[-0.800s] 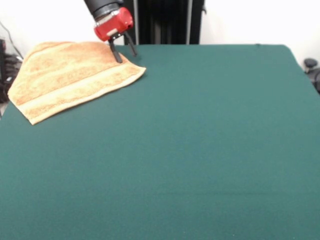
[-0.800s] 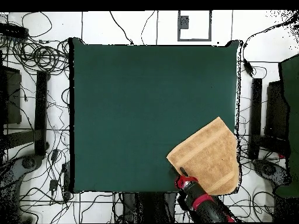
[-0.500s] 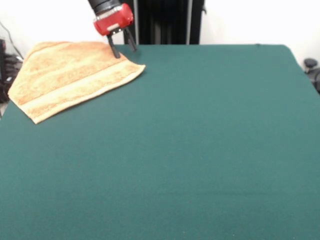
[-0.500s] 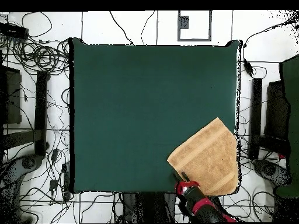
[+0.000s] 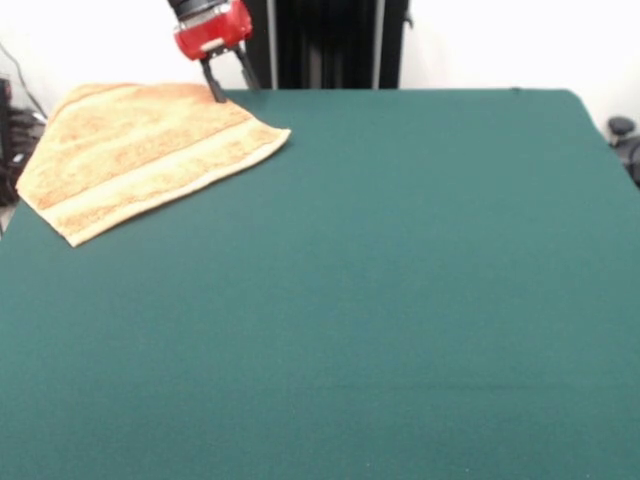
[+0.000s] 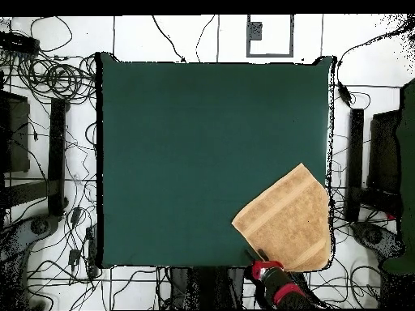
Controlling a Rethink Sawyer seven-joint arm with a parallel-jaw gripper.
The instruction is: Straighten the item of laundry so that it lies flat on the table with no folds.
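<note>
The orange-tan towel [image 5: 140, 150] lies in the far left corner of the green table [image 5: 400, 280]. One woven band runs along its front edge, and its far left side looks rounded, as if folded under. In the overhead view the towel [image 6: 285, 219] sits in the lower right corner of the table [image 6: 178, 146], reaching the table's right edge. My gripper [image 5: 229, 82] hovers over the towel's far corner at the table's back edge, open, with nothing between its dark fingers [image 5: 214, 88]. From above, the gripper's [image 6: 261, 264] red body, dark fingers and black arm show, just off the towel's lower edge.
Cables and stands lie on the floor around the table [image 6: 49, 162]. A black column [image 5: 330, 45] rises behind the table's far edge, right of the gripper. A dark object [image 5: 625, 140] sits past the right edge.
The gripper has drawn back toward the table's far edge. The towel has stayed in place.
</note>
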